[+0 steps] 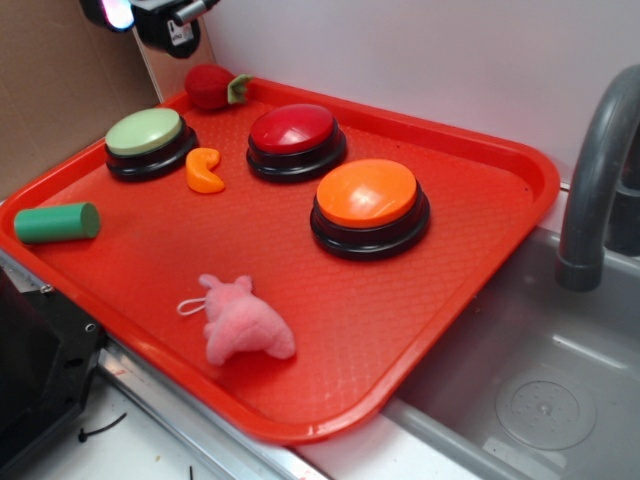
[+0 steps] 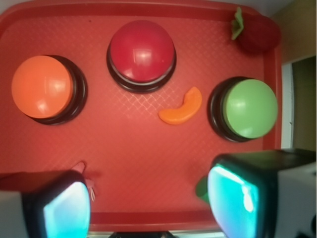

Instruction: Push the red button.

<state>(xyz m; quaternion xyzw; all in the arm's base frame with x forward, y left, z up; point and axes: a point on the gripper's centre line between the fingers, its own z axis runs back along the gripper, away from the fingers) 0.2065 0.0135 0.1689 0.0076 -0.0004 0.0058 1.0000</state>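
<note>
- Gripper [image 2: 148,198]: in the wrist view the two fingers stand wide apart at the near edge, with bare tray between them; nothing held, nothing touched. The exterior view shows only a dark part of the arm at the top left, above the tray's far-left corner.
- Red tray [image 1: 480,240]: carries everything below; it sits beside a grey sink [image 1: 540,380] with a faucet [image 1: 595,190] on the right.
- Buttons, count 3: green button [image 1: 148,140] far left, red button [image 1: 295,138] in the middle toward the far side, orange button [image 1: 370,205] to its right and nearer. None touch.
- Small items, count 4: green cylinder [image 1: 57,222] at the left rim, orange curved piece [image 1: 204,171] between the green and red buttons, plush strawberry [image 1: 208,86] at the far rim, pink plush toy [image 1: 240,322] near the front.
- Wrist view order is mirrored: orange button left, red centre, green right. The sink and faucet appear only in the exterior view.
</note>
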